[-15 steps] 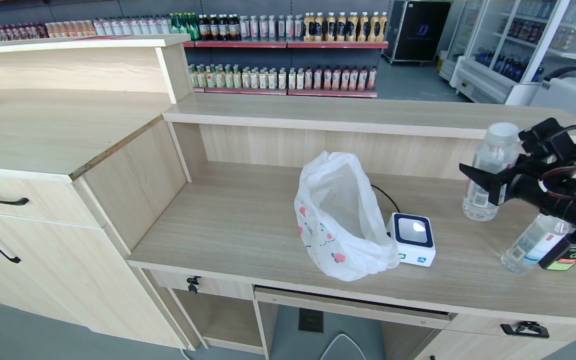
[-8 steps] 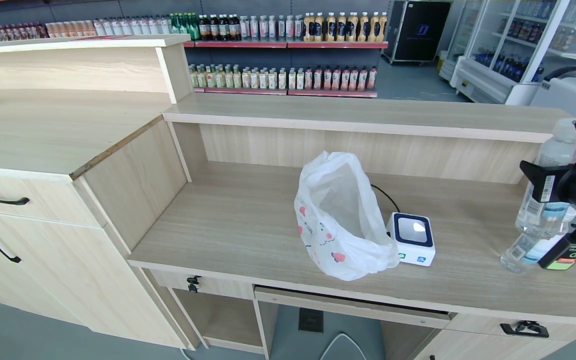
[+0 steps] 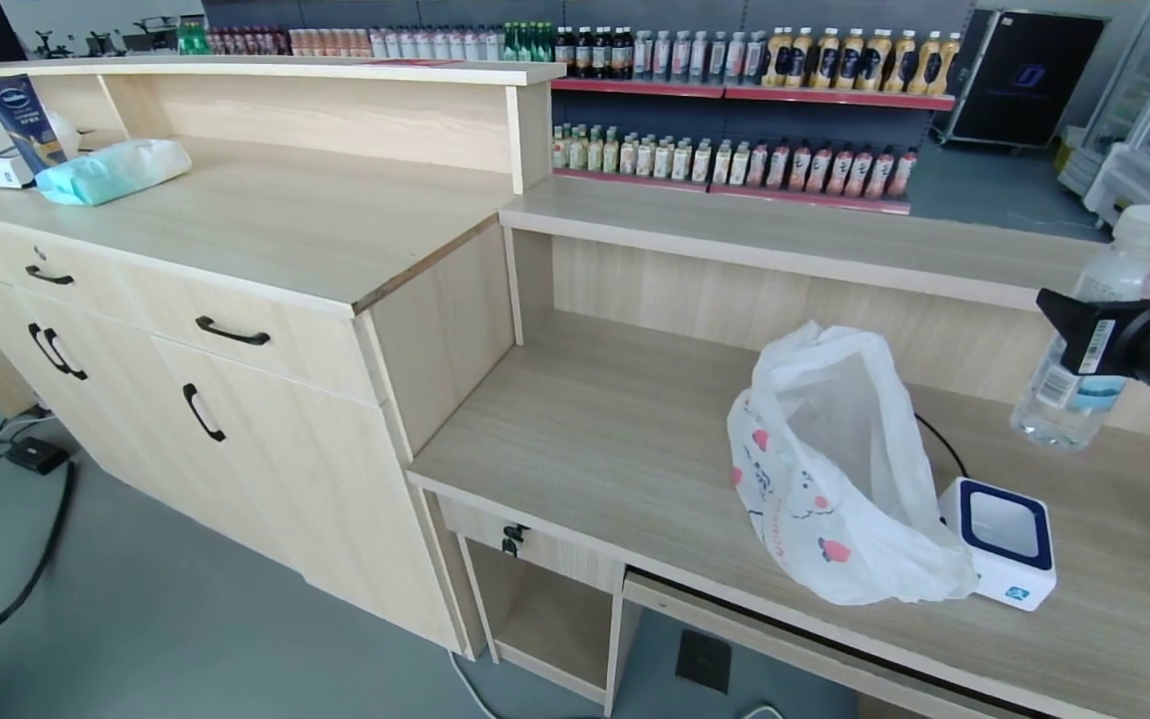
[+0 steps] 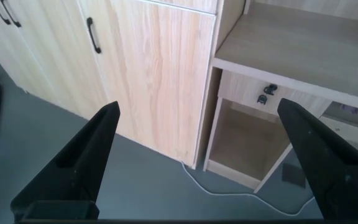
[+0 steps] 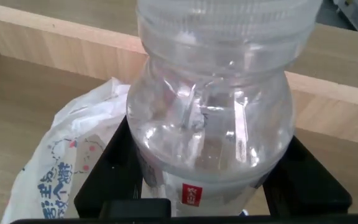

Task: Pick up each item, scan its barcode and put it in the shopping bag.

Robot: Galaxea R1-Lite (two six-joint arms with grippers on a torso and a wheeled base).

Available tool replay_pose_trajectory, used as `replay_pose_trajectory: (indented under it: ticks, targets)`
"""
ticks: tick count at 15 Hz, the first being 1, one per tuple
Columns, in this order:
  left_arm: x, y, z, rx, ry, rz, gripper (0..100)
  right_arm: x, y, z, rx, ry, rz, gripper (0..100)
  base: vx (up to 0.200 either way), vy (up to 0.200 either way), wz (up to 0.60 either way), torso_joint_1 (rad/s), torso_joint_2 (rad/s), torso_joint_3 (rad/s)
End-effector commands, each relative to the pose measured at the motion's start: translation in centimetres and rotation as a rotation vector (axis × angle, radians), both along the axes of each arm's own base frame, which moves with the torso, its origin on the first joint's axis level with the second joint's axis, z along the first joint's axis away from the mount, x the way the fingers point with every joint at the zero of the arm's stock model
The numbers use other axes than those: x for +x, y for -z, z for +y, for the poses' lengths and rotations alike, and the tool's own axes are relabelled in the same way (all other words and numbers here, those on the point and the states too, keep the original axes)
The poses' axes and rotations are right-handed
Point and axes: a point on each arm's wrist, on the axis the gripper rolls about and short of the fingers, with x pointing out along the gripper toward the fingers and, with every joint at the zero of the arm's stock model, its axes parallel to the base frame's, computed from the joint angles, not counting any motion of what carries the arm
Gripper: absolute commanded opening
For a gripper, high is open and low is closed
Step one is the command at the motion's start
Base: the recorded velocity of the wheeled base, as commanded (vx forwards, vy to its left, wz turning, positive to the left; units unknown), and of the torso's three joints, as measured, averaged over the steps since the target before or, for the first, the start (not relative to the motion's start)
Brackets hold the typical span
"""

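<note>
**Head view swung round, bottle's up in the right gripper, bagging comes next**

Nearest thing first: the left gripper (image 4: 197, 106) hangs high over the floor in front of the cabinet doors, fingers spread wide with nothing between them.

On the counter (image 3: 615, 439), the scanner (image 3: 1004, 539) sits near the front edge on the right, window facing up. The shopping bag (image 3: 835, 479) slumps right against its left side, mouth open upward.

Farther back and to the right, the right gripper (image 3: 1104, 345) is clamped around the middle of the water bottle (image 3: 1124, 270). The bottle leans a bit and looks clear of the counter. In the right wrist view, the bottle (image 5: 216, 124) has the bag (image 5: 61, 162) below and beyond it. Behind all that are the drink shelves (image 3: 735, 160).

What changed: a second ago the bottle was already up in the air with the fingers around it. Half a second ago it was off to the far right, and now it's still carried in the air. The whole head picture also slid over, which is the camera moving. Bag and scanner sit together just as they did.

My read is that the pick and scan are done and bagging hasn't happened yet. The label's barcode looks to face left-ish, but it needs no more scanning and can go to the bag.
</note>
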Motion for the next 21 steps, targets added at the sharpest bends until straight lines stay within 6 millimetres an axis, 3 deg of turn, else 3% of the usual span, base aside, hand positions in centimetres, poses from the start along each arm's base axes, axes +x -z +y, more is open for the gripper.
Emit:
replay_pose_trajectory:
  ticks: [1, 4, 8, 15, 21]
  targets:
    - [0.0, 0.0, 0.0, -0.001, 0.0, 0.0, 100, 2.9, 2.1, -0.1, 0.051, -0.007, 0.036, 0, 0.0, 0.0, 0.0, 0.0, 0.0, 0.0]
    - [0.0, 0.0, 0.0, -0.001, 0.0, 0.0, 100, 6.4, 5.1, 0.0, 0.066, -0.114, 0.012, 0, 0.0, 0.0, 0.0, 0.0, 0.0, 0.0]
    - [0.0, 0.0, 0.0, -0.001, 0.0, 0.0, 100, 9.5, 7.8, 0.9, 0.052, -0.221, -0.036, 0, 0.0, 0.0, 0.0, 0.0, 0.0, 0.0]
    - [0.0, 0.0, 0.0, -0.001, 0.0, 0.0, 100, 12.5, 12.3, 3.2, 0.035, -0.314, -0.062, 0, 0.0, 0.0, 0.0, 0.0, 0.0, 0.0]
    - [0.0, 0.0, 0.0, -0.001, 0.0, 0.0, 100, 14.8, 14.0, 3.3, 0.032, -0.312, -0.062, 0, 0.0, 0.0, 0.0, 0.0, 0.0, 0.0]
